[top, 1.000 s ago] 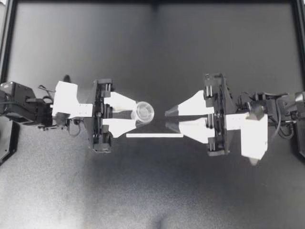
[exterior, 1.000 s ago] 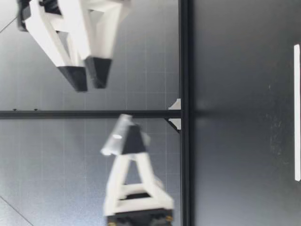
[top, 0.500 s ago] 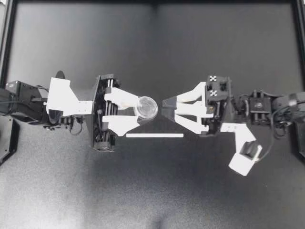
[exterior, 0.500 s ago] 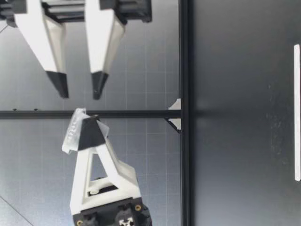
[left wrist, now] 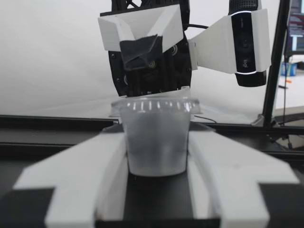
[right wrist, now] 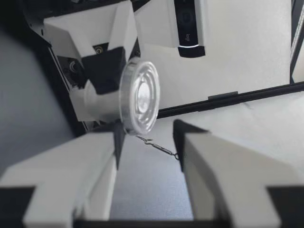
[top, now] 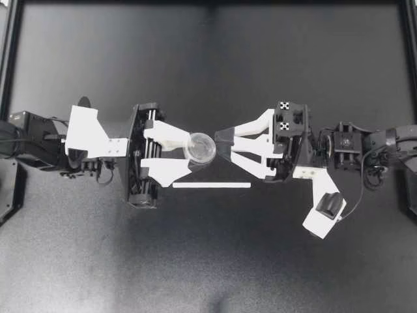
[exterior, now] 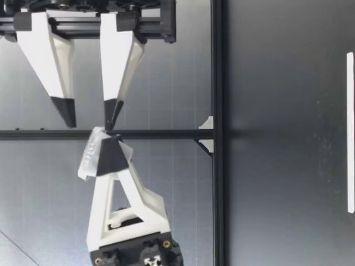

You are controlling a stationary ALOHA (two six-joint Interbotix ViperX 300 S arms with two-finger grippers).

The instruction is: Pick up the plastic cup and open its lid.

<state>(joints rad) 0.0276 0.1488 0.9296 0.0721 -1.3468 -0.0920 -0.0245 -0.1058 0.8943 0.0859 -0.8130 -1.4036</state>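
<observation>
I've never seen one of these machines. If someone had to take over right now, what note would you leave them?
Left end effector: shut on the plastic cup, gripping its sides and holding it up off the table.
Right end effector: open, with one fingertip at the rim of the lid. It grips nothing.
Done: the cup is picked up.
Left to do: the lid is on the cup. Close the right end effector on the lid and pull it off.

Overhead looking straight down, low view across table (top: 208,261), wrist cameras close — apparently face-to-face — sharing the cup (top: 199,147).
</observation>
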